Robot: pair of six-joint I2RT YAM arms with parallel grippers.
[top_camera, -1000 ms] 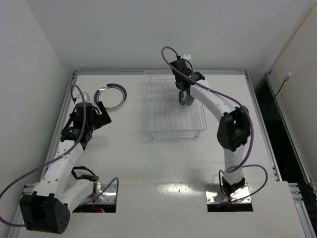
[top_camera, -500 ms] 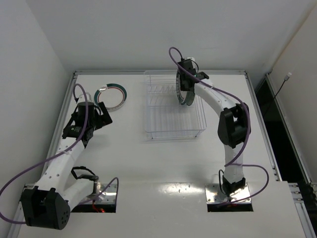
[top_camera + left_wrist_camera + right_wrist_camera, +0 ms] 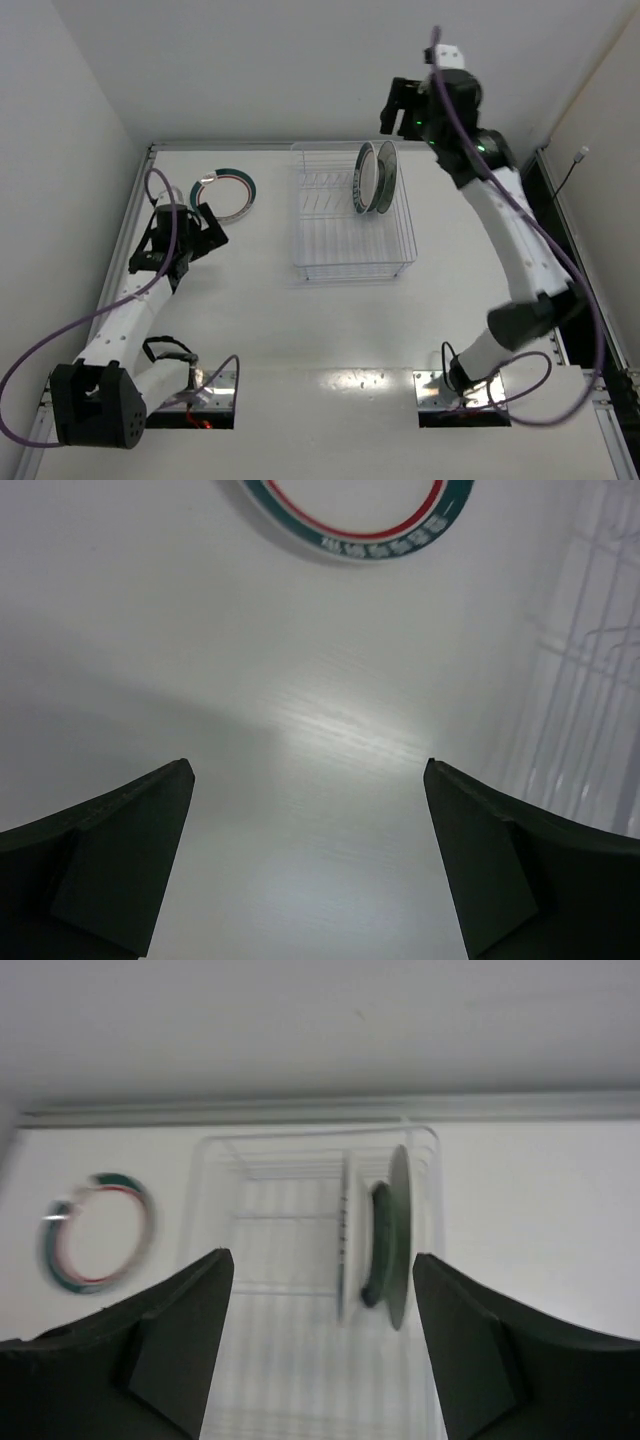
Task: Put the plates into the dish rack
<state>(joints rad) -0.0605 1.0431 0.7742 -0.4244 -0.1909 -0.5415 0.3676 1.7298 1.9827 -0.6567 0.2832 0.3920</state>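
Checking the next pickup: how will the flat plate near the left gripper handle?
Plate looks rigid and glazed, so probably slippery and breakable. It lies flat on the table, so its rim may be hard to get under; a push would likely slide it.

Cropped edges and blur around the dish rack [image 3: 352, 225]

The left wrist view cuts off the flat plate [image 3: 355, 510] left of the rack at its top edge and the rack at its right. The right wrist view is smeared, so the patterns of the two upright plates [image 3: 397, 1230] in the rack are unreadable.
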